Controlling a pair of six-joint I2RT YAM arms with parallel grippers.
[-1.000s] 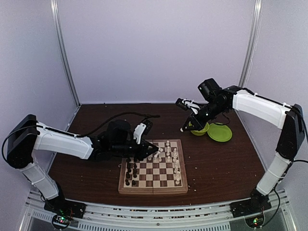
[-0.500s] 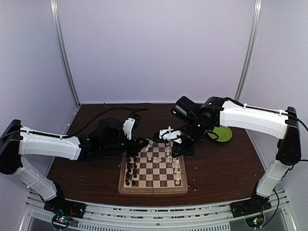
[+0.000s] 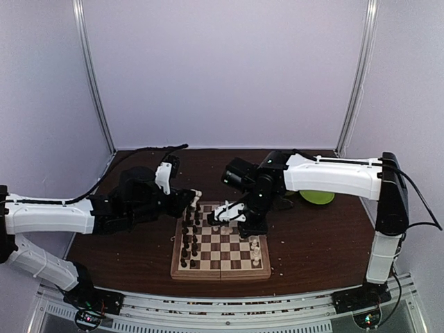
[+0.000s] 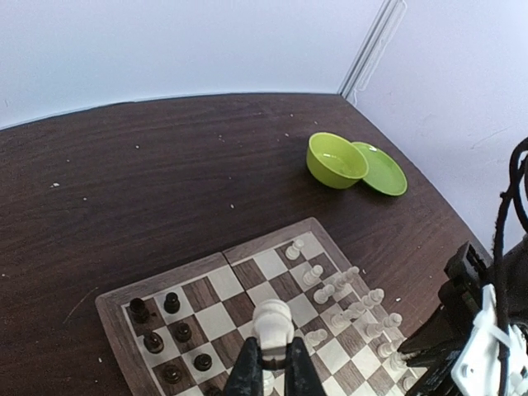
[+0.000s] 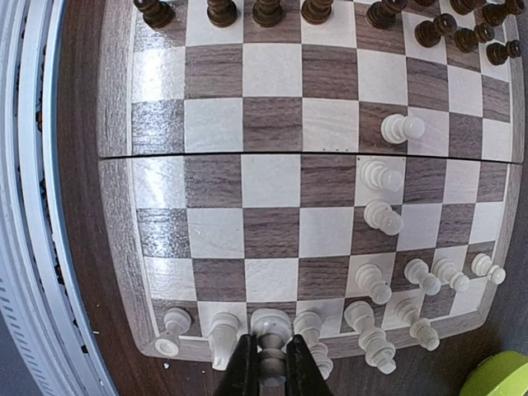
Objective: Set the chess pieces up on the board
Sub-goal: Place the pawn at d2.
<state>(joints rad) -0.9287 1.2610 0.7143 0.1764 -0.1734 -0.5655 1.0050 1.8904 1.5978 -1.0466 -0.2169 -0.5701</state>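
Note:
The board [image 3: 220, 258] lies near the table's front edge, with dark chess pieces [image 3: 187, 244] on its left squares and white ones [image 3: 255, 251] along its right. My left gripper [image 3: 194, 200] hovers over the board's far left corner, shut on a white piece [image 4: 272, 323]. My right gripper [image 3: 254, 227] hangs over the board's right side and is shut on another white piece [image 5: 271, 330], above the white back row [image 5: 367, 326]. The right wrist view shows dark pieces [image 5: 268, 10] lining the opposite edge.
A green bowl [image 4: 336, 159] and a green plate [image 4: 382, 170] sit on the dark table beyond the board's right side; the plate [image 3: 316, 198] peeks out behind my right arm. Small white crumbs dot the table. A metal rail [image 5: 33, 206] runs along the near edge.
My right arm has swung from near the board's far right corner down over the board's right side, carrying a white piece. My left gripper has drawn back left from the board's middle with its piece.

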